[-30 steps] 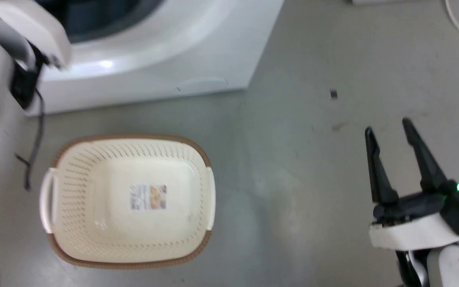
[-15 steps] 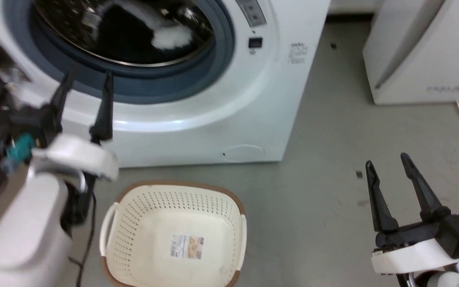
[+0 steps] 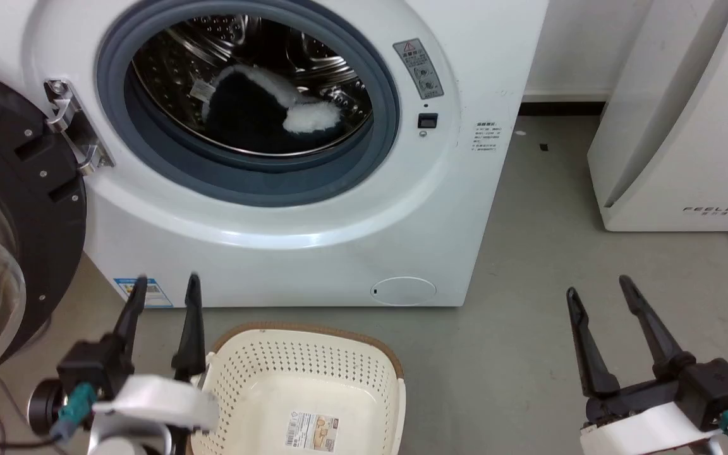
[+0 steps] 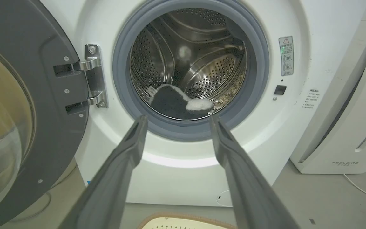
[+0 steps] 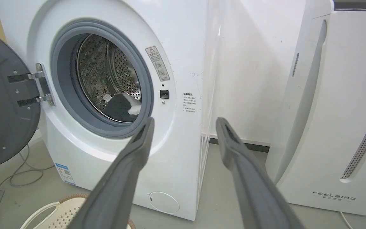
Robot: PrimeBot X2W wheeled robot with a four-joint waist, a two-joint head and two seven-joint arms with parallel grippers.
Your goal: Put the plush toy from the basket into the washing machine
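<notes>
You have the fluffy black plush toy with white patches (image 3: pixel 253 120) lying inside the shiny perforated steel drum (image 3: pixel 323 57) of the large white front-loading washing machine (image 3: pixel 313 253). It rests low in the drum near the front, with its small white tag (image 3: pixel 200 90) at its left end. The grey rubber door seal (image 3: pixel 263 186) rings the opening. The round black-framed glass door (image 3: pixel 23 189) stands swung wide on its metal hinge (image 3: pixel 73 129) at the machine's left. On the grey floor (image 3: pixel 528 328) just in front of the machine sits the oval cream plastic basket with perforated sides and a brown woven-look rim (image 3: pixel 304 330), a label sticker (image 3: pixel 312 430) on its bottom. Your left end effector (image 3: pixel 167 281) hangs just beside the basket's left rim with its 2 dark fingers apart. In the left wrist view those fingers point at the drum opening, with the toy seen between their tips. Your right end effector (image 3: pixel 598 287) hangs over the floor, well apart from the basket. Its 2 fingers are also spread, and in the right wrist view they point between the machine and the white FEELBIRD-marked appliance (image 3: pixel 686 126).
</notes>
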